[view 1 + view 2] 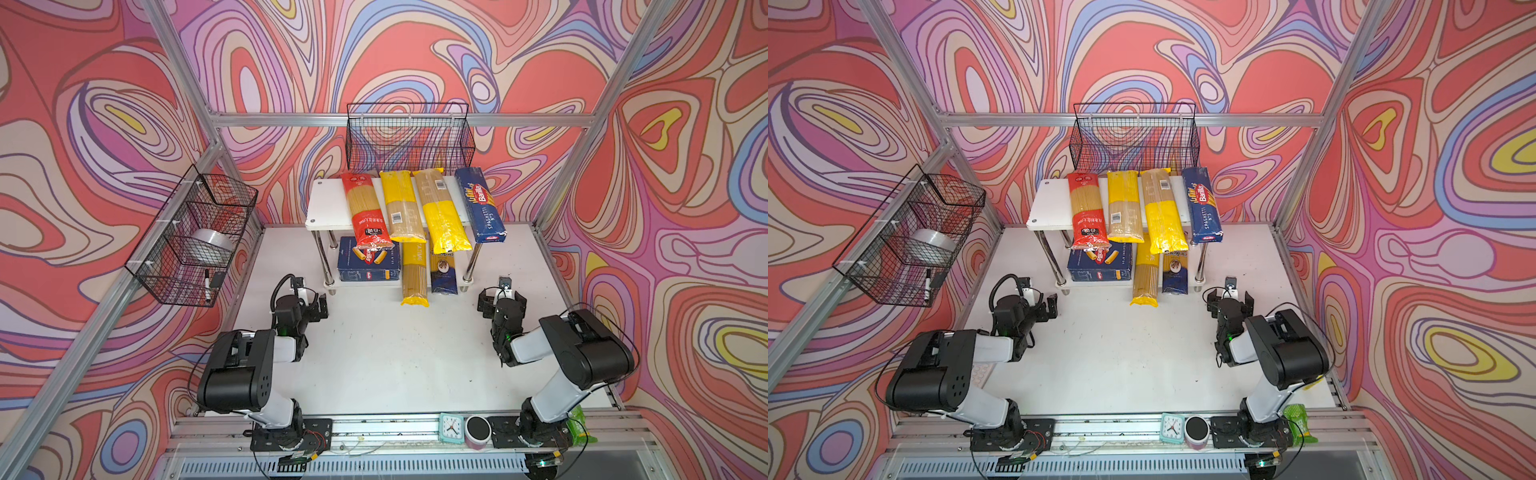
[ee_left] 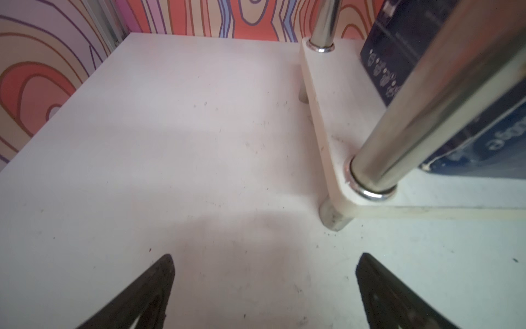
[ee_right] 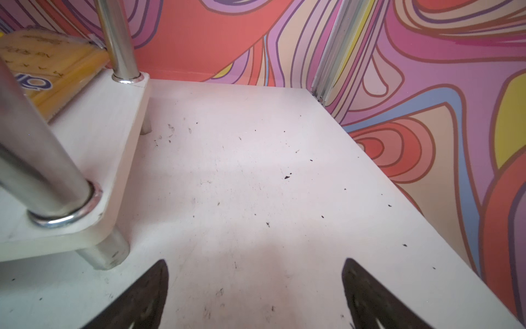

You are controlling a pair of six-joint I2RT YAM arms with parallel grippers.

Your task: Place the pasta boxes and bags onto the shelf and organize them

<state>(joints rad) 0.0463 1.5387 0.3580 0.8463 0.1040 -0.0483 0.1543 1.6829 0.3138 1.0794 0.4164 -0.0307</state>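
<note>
Red bag [image 1: 366, 212] appears only in top views; left hand [image 2: 265, 256] and right hand [image 3: 256, 260] released.

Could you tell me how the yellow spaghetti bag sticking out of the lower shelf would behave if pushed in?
Packed with straight strands, the yellow bag probably slides as one fairly stiff piece. Its glossy plastic likely slips on the lower board. Pushed off-centre, it may swivel into the dark blue bag.
</note>
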